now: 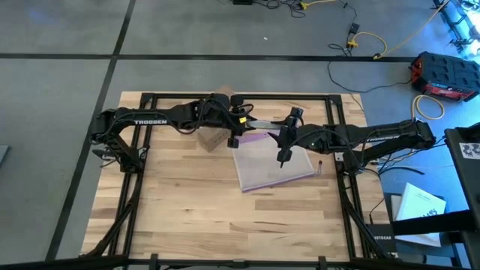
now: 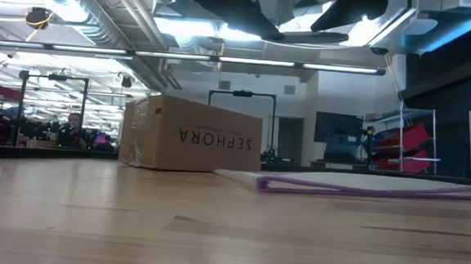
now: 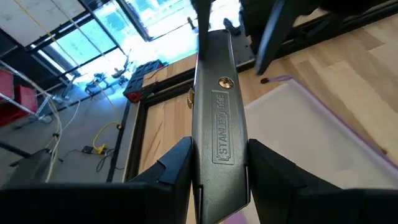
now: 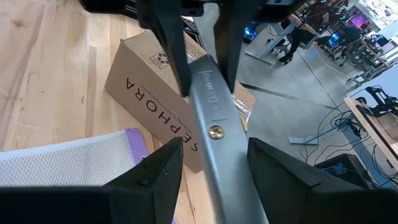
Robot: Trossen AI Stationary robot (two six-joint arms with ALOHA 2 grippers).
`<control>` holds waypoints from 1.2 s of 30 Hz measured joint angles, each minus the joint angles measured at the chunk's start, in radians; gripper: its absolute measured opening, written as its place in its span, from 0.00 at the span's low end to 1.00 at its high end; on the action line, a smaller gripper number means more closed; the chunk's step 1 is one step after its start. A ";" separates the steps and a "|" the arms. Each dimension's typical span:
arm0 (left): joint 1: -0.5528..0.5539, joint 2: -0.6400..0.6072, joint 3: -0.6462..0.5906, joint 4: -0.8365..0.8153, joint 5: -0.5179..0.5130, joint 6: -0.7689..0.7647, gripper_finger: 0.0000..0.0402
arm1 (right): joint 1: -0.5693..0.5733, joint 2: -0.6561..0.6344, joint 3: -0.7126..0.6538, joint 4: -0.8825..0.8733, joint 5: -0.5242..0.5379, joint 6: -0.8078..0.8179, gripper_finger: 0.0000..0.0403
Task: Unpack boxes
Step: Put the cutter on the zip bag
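While both arms meet above the far middle of the bench (image 1: 187, 217), a grey utility knife (image 3: 219, 134) is held in the air between them. The left end effector (image 3: 217, 165) is closed on one end of the knife, its fingers (image 3: 177, 163) pressed to both narrow edges. The right end effector (image 4: 208, 165) has the other end between its fingers; whether they press it I cannot tell.

The box (image 2: 190, 134), brown cardboard with SEPHORA lettering on its side, rests on the bench near the far edge, under the left arm. A clear bag with a purple edge (image 1: 271, 163) lies flat just beside it, toward the right arm. The near half of the bench is bare wood, open from side rail to side rail.
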 joint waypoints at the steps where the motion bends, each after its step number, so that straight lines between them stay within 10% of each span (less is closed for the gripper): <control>1: 0.000 0.000 0.000 0.000 0.000 0.001 0.27 | 0.000 0.000 0.000 0.000 0.000 0.000 0.42; 36: 0.041 0.000 -0.019 -0.109 -0.019 -0.068 0.27 | 0.000 0.000 0.000 0.000 0.000 0.000 0.42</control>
